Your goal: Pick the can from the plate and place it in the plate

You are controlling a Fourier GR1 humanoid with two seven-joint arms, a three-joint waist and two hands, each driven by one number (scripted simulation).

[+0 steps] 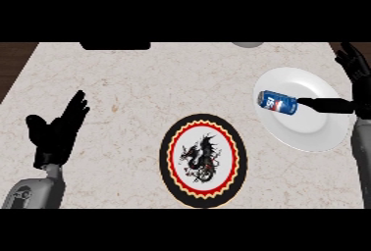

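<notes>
A blue can (278,103) with a red and white label lies on its side on the white plate (311,132) at the right. My right hand (354,66) stands at the view's right edge beside that plate, open, fingers straight and pointing away. Its thumb (326,105) stretches left over the plate, and the tip meets the can's right end. A second plate (203,122), black-rimmed with a red and yellow ring and a dragon picture, lies in the middle with nothing on it. My left hand (56,130) rests open at the far left, fingers up.
A dark flat object (116,45) sits at the counter's far edge, and a grey round thing (248,44) shows partly beside it. The marble counter (123,93) ends at a dark wooden strip (14,56) on the left.
</notes>
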